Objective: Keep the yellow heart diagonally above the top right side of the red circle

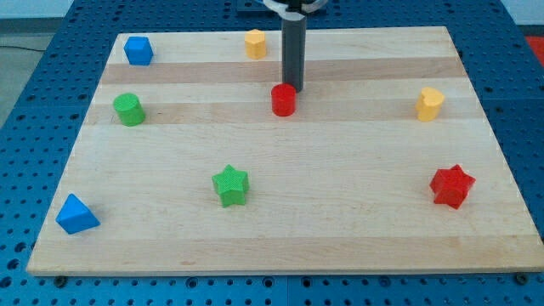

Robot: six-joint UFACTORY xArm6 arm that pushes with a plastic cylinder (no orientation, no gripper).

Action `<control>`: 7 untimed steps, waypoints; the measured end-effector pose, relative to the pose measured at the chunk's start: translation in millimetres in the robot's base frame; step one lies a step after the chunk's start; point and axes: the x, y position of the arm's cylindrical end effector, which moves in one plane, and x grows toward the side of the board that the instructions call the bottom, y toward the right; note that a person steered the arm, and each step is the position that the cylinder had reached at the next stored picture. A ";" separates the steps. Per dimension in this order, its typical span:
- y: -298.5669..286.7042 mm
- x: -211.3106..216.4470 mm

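Because my tip (293, 88) is only the blunt end of a rod, it has nothing to open or close and holds nothing; it can only push. Far to the tip's left and toward the view's bottom lies the blue triangular block (76, 214). Also left are the blue cube-like block (138, 50) near the board's top and the green cylinder (129, 110) just below it. Lower left of the tip sits the green star (230, 185). The yellow block (255, 42) of unclear shape stands just up and left of the tip. The red circle (283, 99) sits just beside the tip, on the camera side, touching or nearly so. Well to the right, about level with the tip, rests the yellow heart (429, 104), apart from the circle; I judge it must be pushed leftward and upward. Lower right lies the red star (451, 185).
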 end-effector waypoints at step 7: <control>205.5 2.8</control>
